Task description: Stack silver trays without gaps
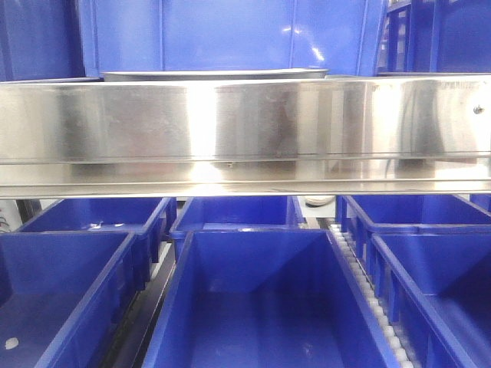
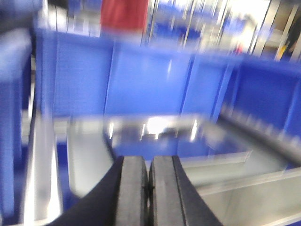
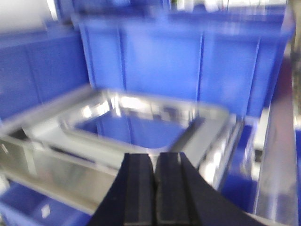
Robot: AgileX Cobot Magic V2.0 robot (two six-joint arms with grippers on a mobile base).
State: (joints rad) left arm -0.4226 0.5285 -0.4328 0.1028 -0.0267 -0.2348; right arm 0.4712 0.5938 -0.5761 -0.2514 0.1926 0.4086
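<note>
Blur softens both wrist views: left pincer (image 2: 149, 188) and right pincer (image 3: 154, 188) pressed together above silver trays (image 3: 141, 125).

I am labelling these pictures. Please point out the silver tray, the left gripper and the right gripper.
silver tray (image 3: 141, 129): right wrist view, on its shiny floor.
left gripper (image 2: 149, 188): left wrist view, between its closed fingertips.
right gripper (image 3: 154, 188): right wrist view, between its closed fingertips.
</note>
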